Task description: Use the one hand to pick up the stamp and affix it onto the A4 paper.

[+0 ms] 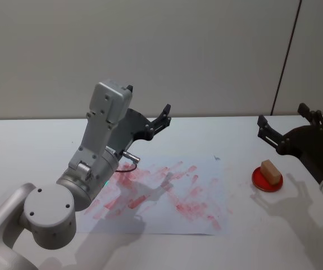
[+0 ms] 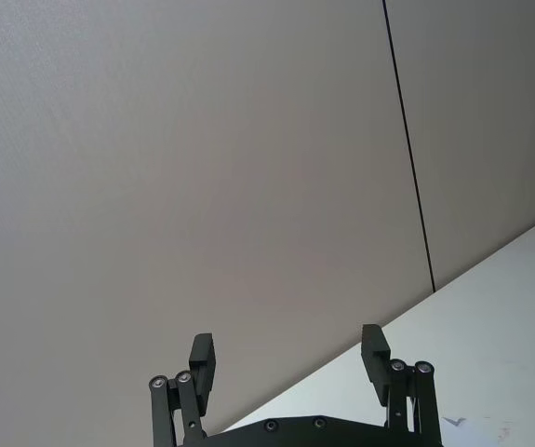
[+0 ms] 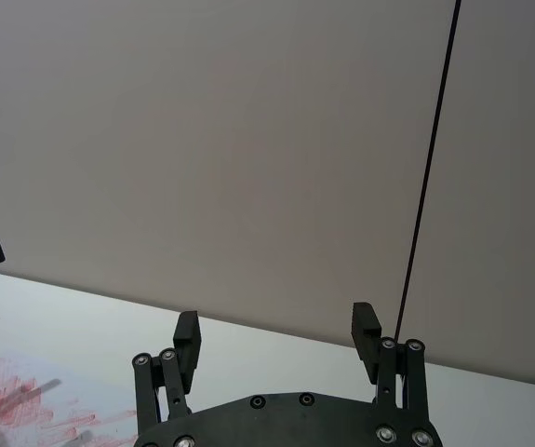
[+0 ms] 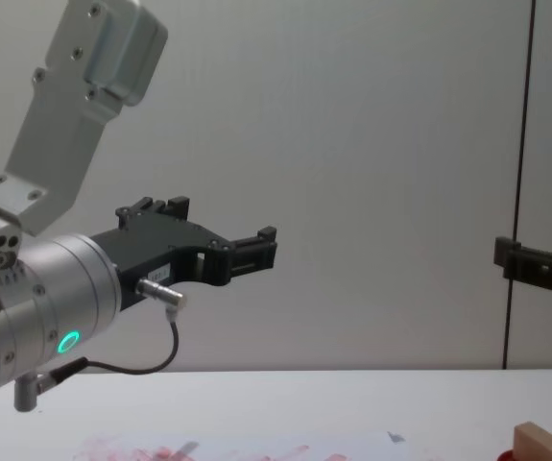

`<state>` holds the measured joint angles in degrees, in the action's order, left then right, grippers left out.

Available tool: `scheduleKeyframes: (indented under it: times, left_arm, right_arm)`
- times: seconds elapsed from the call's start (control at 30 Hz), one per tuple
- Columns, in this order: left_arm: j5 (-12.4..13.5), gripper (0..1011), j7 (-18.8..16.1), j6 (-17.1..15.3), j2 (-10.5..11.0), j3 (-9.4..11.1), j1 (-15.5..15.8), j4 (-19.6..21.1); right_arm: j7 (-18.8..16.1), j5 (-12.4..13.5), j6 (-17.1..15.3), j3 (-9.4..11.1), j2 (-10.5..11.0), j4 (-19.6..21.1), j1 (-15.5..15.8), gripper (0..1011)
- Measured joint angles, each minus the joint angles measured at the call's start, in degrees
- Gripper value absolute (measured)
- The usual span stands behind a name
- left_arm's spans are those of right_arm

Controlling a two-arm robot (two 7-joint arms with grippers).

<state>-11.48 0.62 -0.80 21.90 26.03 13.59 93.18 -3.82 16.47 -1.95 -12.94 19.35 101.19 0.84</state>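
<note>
Wooden stamp (image 1: 269, 170) sits on the red pad (image 1: 258, 179) below the raised right gripper (image 1: 281, 114), its fingers spread and empty

L pincer (image 1: 148, 99) & R pincer (image 1: 281, 114) both held high, jaws spread wide, tips pointing fwd.

The stamp (image 4: 542, 444) (its lower part) is cut off by the chest view's bottom edge.
</note>
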Motion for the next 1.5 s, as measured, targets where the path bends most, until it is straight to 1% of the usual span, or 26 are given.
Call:
scheduleKeyframes:
  times: [1.33,1.5]
  left_arm:
    - [0.0,1001,0.0,0.0,0.0,0.0,0.0,0.0]
    - [0.0,1001,0.0,0.0,0.0,0.0,0.0,0.0]
  right_arm:
    - [0.0,0.0,0.0,0.0,0.0,0.0,0.0,1001]
    - [-0.1,0.4,-0.5,0.2,0.3,0.2,0.5,1001]
